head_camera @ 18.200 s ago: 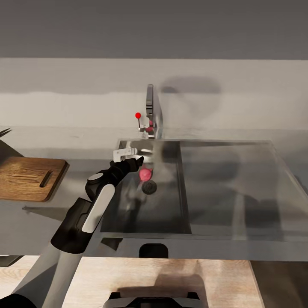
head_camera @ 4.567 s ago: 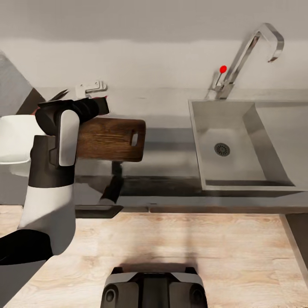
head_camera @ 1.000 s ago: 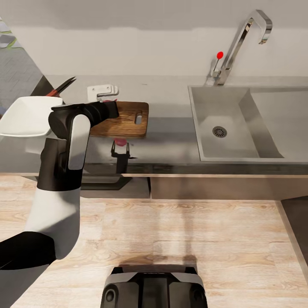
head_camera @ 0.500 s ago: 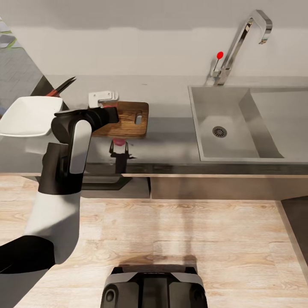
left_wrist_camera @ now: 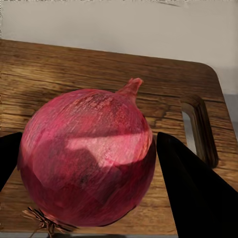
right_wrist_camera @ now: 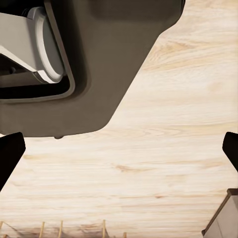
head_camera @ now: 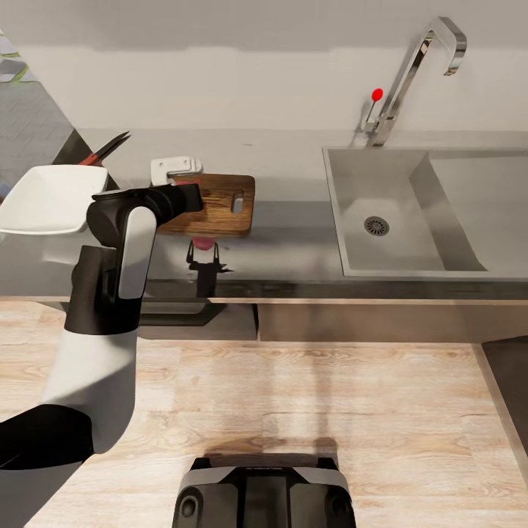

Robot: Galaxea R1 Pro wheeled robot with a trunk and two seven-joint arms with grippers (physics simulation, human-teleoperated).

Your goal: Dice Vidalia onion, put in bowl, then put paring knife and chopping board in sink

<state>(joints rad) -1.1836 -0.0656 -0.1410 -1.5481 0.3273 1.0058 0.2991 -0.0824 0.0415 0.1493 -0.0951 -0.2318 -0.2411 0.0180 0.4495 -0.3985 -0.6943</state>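
Note:
The Vidalia onion (left_wrist_camera: 87, 158), red-skinned and round, sits between the two dark fingers (left_wrist_camera: 193, 193) of my left gripper (left_wrist_camera: 87, 171), which touch it on both sides. It is over the left part of the dark wooden chopping board (left_wrist_camera: 99, 69), low above it or resting on it. In the head view the left gripper (head_camera: 192, 183) reaches over the chopping board (head_camera: 224, 209), and a sliver of the onion (head_camera: 189, 178) shows. The white bowl (head_camera: 44, 202) stands left of the board, with the paring knife (head_camera: 103, 149) behind it. The sink (head_camera: 345, 220) lies to the right. My right gripper (right_wrist_camera: 119, 153) is open, over the floor.
The chrome tap (head_camera: 414, 66) with its red knob (head_camera: 377, 94) stands behind the sink. The grey countertop (head_camera: 293, 242) runs between board and sink. My base (head_camera: 264, 499) stands on the pale wooden floor (head_camera: 352, 396), back from the counter's edge.
Over the last second the left gripper has sunk slightly over the board with the onion in it. Long before, the onion came out of the sink and the base moved left.

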